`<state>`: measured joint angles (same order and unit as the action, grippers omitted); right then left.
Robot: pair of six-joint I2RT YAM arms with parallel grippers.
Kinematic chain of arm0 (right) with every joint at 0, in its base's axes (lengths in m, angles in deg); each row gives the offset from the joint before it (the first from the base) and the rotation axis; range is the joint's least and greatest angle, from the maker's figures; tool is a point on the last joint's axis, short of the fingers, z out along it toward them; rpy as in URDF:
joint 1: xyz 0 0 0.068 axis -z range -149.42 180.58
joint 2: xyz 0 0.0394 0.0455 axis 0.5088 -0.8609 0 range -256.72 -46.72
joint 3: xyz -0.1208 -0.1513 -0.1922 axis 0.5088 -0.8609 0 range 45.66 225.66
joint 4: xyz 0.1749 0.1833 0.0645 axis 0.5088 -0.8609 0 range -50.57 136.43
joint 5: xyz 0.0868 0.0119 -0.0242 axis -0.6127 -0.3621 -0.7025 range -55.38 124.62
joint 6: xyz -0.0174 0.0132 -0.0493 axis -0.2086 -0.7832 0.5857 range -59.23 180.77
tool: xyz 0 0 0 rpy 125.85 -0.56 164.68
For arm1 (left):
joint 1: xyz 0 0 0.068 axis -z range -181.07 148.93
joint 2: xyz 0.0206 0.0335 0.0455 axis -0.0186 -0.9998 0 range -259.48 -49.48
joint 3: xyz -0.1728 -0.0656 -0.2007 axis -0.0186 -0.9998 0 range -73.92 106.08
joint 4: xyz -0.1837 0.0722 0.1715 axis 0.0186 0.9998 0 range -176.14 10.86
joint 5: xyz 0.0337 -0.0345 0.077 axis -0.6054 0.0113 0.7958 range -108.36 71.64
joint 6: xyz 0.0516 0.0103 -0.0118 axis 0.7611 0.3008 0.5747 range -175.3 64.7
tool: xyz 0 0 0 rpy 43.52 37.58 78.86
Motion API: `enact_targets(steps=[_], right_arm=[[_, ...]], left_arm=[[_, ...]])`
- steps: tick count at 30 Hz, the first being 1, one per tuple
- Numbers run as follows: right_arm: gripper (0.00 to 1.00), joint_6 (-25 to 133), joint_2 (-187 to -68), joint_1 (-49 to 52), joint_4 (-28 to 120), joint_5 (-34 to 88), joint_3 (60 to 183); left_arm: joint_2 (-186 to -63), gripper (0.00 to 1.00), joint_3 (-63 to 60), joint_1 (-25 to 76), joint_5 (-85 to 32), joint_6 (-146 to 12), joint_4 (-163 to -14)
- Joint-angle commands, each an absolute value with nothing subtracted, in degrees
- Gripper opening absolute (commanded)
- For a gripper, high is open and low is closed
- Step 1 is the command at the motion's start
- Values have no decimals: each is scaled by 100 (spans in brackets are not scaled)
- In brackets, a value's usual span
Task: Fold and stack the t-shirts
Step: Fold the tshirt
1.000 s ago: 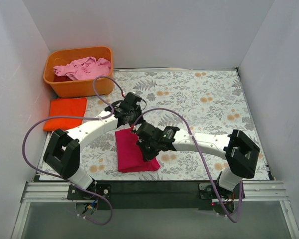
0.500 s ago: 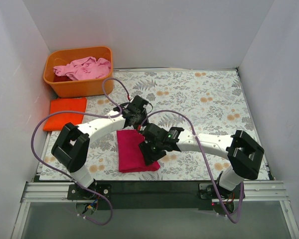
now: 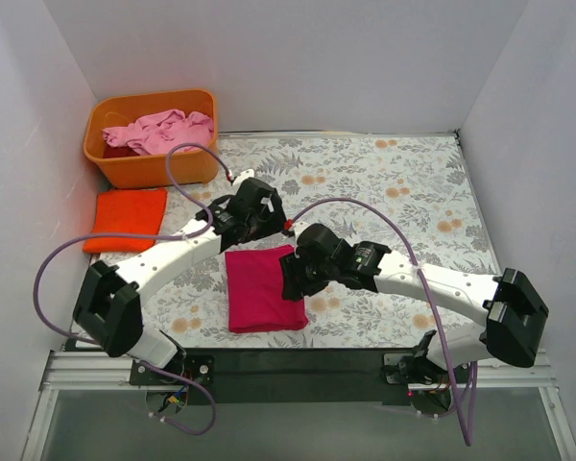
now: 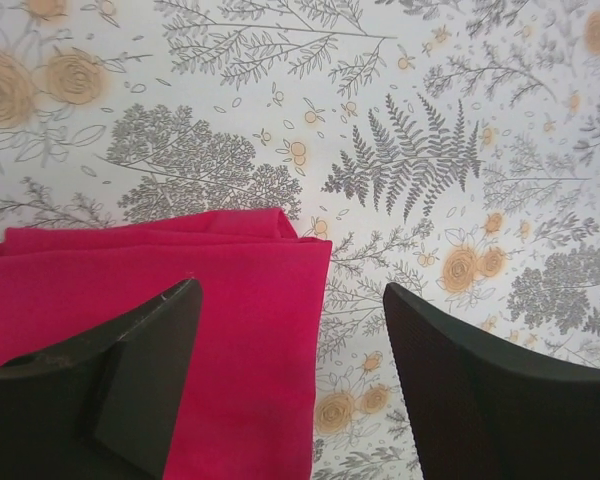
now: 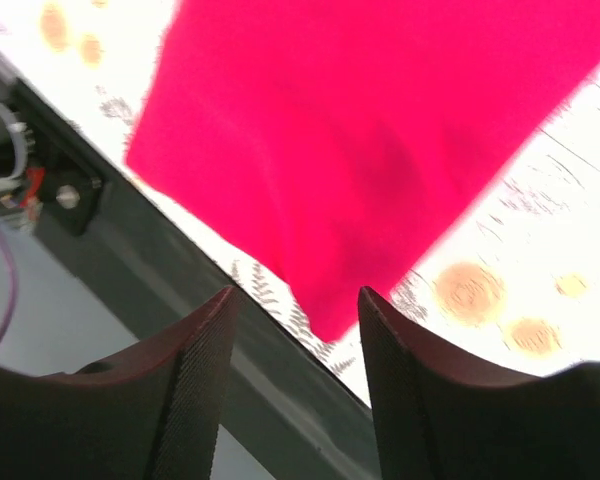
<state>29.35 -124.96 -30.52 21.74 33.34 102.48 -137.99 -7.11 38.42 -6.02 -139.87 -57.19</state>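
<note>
Just above the folded magenta-red t-shirt: two open, empty grippers

Closest to the arm bases, magenta-red t-shirt lying flat on the floral table. Right gripper over its near right corner, fingers parted, holding nothing. Left gripper above its far right corner, fingers wide apart, likewise empty. Farther left, folded orange t-shirt. Farthest, orange tub with crumpled pale pink t-shirt over dark red t-shirt.

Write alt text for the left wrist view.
A folded magenta-red t-shirt lies flat at lower left on the floral-patterned table. The left tool hangs open above its right edge, one finger over the shirt, the other over bare tabletop.
</note>
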Motion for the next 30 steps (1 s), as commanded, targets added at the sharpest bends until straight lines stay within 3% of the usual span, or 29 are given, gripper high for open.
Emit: enact_targets(steps=[1,7,17,26,30], right_arm=[[49,3220,-12634,-2928,2963,2506,10182],[47,3221,-13188,-2664,3499,1530,10060],[46,3202,-14005,-1908,3764,684,9620],[45,3677,-14901,-1337,3738,535,10085],[45,4430,-15244,-872,3378,1008,10778]], left_arm=[[-12992,67,-1071,3752,-139,-14099,-5608],[-12604,49,-2161,3647,-254,-14441,-5652],[-12244,42,-3691,2724,-1114,-15075,-6055],[-12726,37,-3587,2618,-1475,-15382,-6556],[-13059,36,-3237,2592,-1467,-15864,-6776]])
